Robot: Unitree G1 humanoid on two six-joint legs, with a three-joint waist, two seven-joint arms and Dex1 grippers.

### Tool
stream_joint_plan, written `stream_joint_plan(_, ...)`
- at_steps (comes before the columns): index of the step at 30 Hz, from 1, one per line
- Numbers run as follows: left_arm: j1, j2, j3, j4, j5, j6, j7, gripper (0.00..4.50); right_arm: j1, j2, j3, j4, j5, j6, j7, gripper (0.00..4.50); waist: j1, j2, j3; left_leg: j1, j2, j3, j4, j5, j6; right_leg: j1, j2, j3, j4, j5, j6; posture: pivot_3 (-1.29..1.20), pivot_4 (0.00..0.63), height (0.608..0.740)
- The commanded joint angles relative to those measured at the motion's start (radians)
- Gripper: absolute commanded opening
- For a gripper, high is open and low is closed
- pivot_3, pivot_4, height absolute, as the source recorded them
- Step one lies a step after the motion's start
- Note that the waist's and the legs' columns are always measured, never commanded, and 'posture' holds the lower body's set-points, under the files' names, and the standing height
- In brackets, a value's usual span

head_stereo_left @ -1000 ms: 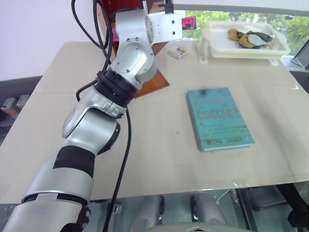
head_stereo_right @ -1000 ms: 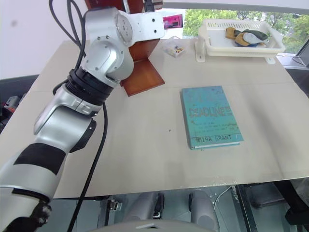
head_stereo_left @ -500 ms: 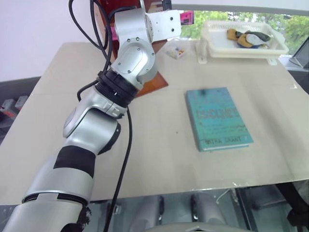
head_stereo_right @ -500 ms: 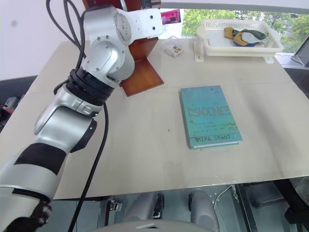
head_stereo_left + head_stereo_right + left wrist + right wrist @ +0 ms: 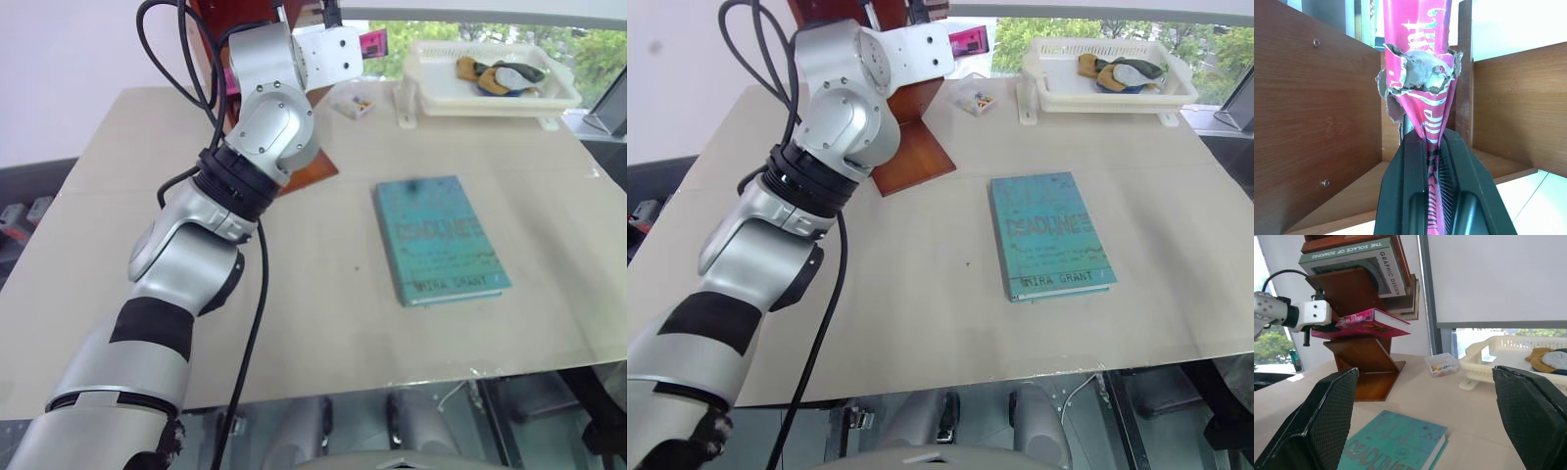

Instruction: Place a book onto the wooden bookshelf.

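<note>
The left gripper has the book lying on a bookshelf tier. A 2nd book lies flat on the table to its right, with the tray behind that.

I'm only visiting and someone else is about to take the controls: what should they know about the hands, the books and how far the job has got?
Left gripper: shut on the pink book, holding it in a tier of the wooden bookshelf.
Right gripper: open, holding nothing, above the table.
Teal book: flat on the table.
Done: book brought to the shelf.
Left: release it, withdraw the arm.
</note>
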Motion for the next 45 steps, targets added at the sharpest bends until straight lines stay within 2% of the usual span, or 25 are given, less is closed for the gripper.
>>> stream_joint_plan(1, -0.023, 0.011, 0.020, -0.003, 0.021, 0.010, 0.027, 0.05, -0.004, -0.036, -0.038, -0.054, 0.055, 0.048, 0.038, 4.50, 0.000, 0.000, 0.000, 0.000, 0.000, 0.000, 0.000, 0.000, 0.000, 0.000, 0.000, 0.000, 0.000, 0.000, 0.000, 0.00, 0.150, 0.740)
stream_joint_plan(9, -0.018, 0.005, 0.017, 0.007, 0.010, -0.002, 0.029, 0.05, 0.030, -0.040, -0.091, -0.120, 0.158, 0.163, 0.094, 4.50, 0.002, 0.000, 0.000, 0.000, 0.000, 0.000, 0.000, 0.000, 0.000, 0.000, 0.000, 0.000, 0.000, 0.000, 0.000, 0.00, 0.150, 0.740)
stream_joint_plan(17, -0.022, -0.001, 0.014, 0.022, 0.001, -0.022, 0.033, 0.05, 0.032, -0.055, -0.099, -0.175, 0.138, 0.111, 0.100, 4.50, 0.005, 0.000, 0.000, 0.000, 0.000, 0.000, 0.000, 0.000, 0.000, -0.001, 0.000, 0.001, 0.001, 0.000, 0.000, 0.00, 0.150, 0.740)
stream_joint_plan(19, -0.023, 0.001, 0.012, 0.026, 0.003, -0.026, 0.033, 0.89, 0.033, -0.056, -0.103, -0.177, 0.137, 0.107, 0.097, 4.50, 0.005, 0.000, 0.000, 0.000, 0.000, 0.000, 0.000, 0.000, 0.000, -0.001, 0.000, 0.001, 0.001, 0.000, 0.000, 0.00, 0.150, 0.740)
stream_joint_plan(20, -0.023, 0.002, 0.011, 0.026, 0.004, -0.028, 0.032, 1.09, 0.036, -0.056, -0.103, -0.175, 0.136, 0.106, 0.098, 4.50, 0.005, 0.000, 0.000, 0.000, 0.000, 0.000, 0.000, 0.000, 0.000, -0.001, 0.000, 0.001, 0.001, 0.000, 0.000, 0.00, 0.150, 0.740)
stream_joint_plan(23, -0.026, -0.003, 0.018, 0.026, 0.000, -0.024, 0.042, 2.54, 0.041, -0.055, -0.102, -0.163, 0.131, 0.099, 0.098, 4.50, 0.008, 0.000, 0.000, 0.000, 0.000, 0.000, 0.000, 0.000, 0.000, -0.001, 0.000, 0.001, 0.001, 0.000, 0.000, 0.00, 0.150, 0.740)
stream_joint_plan(26, -0.031, 0.002, 0.020, 0.029, 0.004, -0.019, 0.048, 3.67, 0.040, -0.057, -0.102, -0.152, 0.127, 0.095, 0.101, 4.50, 0.010, 0.000, 0.000, 0.000, 0.000, 0.000, 0.000, 0.000, 0.000, -0.001, -0.001, 0.001, 0.001, 0.000, 0.000, 0.00, 0.150, 0.740)
stream_joint_plan(27, -0.031, 0.007, 0.019, 0.027, 0.006, -0.019, 0.048, 4.17, 0.038, -0.059, -0.101, -0.146, 0.125, 0.094, 0.103, 4.50, 0.011, 0.000, 0.000, 0.000, 0.000, 0.000, 0.000, 0.000, 0.000, -0.001, -0.001, 0.001, 0.001, 0.000, 0.000, 0.00, 0.150, 0.740)
stream_joint_plan(28, -0.031, 0.011, 0.019, 0.023, 0.007, -0.019, 0.046, 4.46, 0.033, -0.063, -0.099, -0.139, 0.123, 0.092, 0.104, 4.50, 0.011, 0.000, 0.000, 0.000, 0.000, 0.000, 0.000, 0.000, 0.000, -0.001, -0.001, 0.001, 0.001, 0.000, 0.000, 0.00, 0.150, 0.740)
stream_joint_plan(45, -0.028, 0.026, 0.019, -0.027, 0.007, -0.013, 0.019, 4.46, 0.001, -0.073, -0.083, -0.083, 0.097, 0.070, 0.121, 4.50, 0.010, 0.000, 0.000, -0.001, 0.000, 0.000, 0.000, 0.000, 0.000, -0.001, -0.001, 0.000, 0.001, 0.000, 0.000, 0.00, 0.150, 0.740)
